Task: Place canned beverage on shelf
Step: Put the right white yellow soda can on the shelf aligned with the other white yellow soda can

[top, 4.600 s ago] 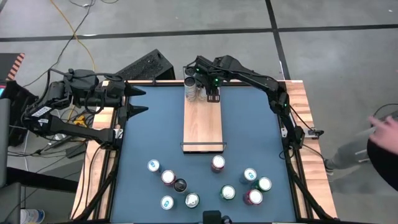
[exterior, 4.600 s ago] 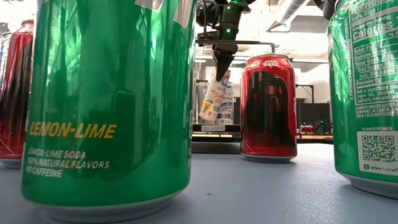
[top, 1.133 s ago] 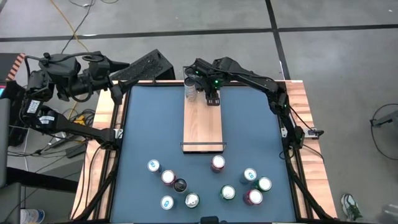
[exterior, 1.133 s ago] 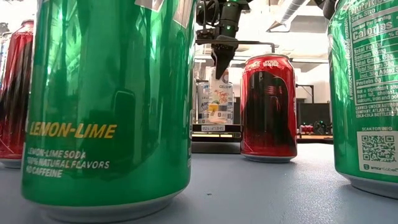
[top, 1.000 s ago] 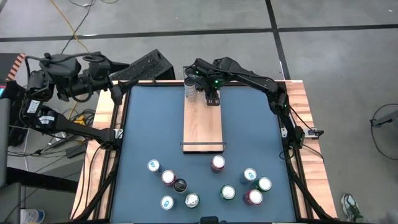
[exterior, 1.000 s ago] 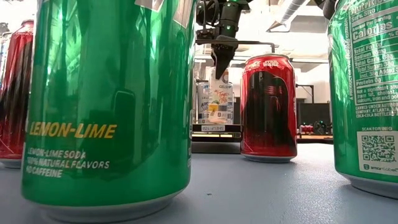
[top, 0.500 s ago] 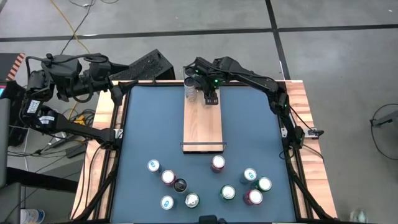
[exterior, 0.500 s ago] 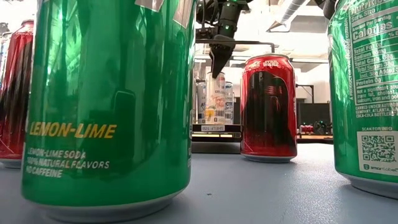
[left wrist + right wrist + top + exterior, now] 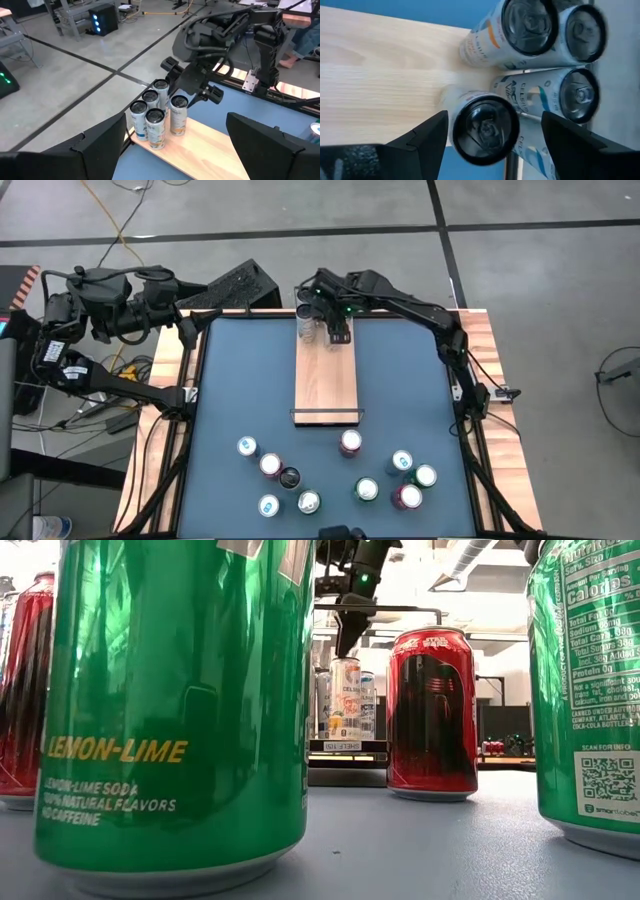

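Right end effector point(image 9: 490, 145) above cylindrical can point(image 9: 485, 127).

Five slim cans point(image 9: 157, 117) crowd the far end of my shelf point(image 9: 326, 385); the rest of its plank lies bare. Loose cans point(image 9: 340, 470) cluster on the near table, with open blue lanes along both sides.

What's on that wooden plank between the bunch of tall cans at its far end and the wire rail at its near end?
Nothing. In the high view, the shelf is bare wood from the tall cans down to the near wire rail. The right gripper hangs above the cans.
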Controlling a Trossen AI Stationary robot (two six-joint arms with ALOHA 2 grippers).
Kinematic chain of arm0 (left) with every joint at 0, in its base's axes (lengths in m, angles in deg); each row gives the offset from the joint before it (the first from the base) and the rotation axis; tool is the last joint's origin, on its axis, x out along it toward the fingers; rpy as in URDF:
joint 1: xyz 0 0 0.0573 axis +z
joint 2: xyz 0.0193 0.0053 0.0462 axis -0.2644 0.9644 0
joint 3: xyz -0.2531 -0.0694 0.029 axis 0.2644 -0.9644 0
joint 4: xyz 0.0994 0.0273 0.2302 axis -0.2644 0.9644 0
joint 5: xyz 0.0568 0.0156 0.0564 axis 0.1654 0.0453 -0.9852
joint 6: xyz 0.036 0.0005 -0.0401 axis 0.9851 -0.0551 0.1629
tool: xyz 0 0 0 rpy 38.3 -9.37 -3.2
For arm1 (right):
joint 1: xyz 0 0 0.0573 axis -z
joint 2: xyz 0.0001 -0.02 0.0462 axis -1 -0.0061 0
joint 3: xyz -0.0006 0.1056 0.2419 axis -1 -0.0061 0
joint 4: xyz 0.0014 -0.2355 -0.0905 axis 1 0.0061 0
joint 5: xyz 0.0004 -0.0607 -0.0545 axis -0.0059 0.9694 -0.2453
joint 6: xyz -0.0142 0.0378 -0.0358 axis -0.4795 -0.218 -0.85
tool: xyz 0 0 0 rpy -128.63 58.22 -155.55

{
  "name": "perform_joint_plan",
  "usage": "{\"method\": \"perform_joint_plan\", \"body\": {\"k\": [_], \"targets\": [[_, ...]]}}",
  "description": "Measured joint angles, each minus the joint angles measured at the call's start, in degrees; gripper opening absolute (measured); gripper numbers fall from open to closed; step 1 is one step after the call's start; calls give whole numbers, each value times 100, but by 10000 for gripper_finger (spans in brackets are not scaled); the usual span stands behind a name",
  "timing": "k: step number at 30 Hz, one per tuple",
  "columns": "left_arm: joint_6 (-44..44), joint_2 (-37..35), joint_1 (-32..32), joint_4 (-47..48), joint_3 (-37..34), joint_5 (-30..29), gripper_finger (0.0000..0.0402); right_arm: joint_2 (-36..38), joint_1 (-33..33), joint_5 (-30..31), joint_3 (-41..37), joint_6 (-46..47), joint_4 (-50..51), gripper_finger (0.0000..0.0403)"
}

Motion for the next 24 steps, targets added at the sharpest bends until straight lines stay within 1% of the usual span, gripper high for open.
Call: {"method": "perform_joint_plan", "body": {"k": [3,6,10,13,17,21,22,24], "targets": [[11,0,0,2,0,-2,332,107,-66,285,9,-6,35,304],[13,-2,0,56,0,-2,332,243,-152,561,20,-48,287,304],[13,-4,-1,285,2,-4,332,499,-236,528,9,155,577,300],[11,-4,-2,309,2,-3,332,612,-270,275,9,535,969,289],[13,-77,-4,309,2,0,332,683,-205,-496,7,980,1559,275],[116,-205,-4,295,3,-3,332,804,0,-1350,-160,1201,1549,262],[120,-224,-2,295,4,-7,332,833,43,-1470,-210,1203,1540,259],[123,-285,-2,295,4,-7,332,870,129,-1504,-344,1275,1534,251]]}}
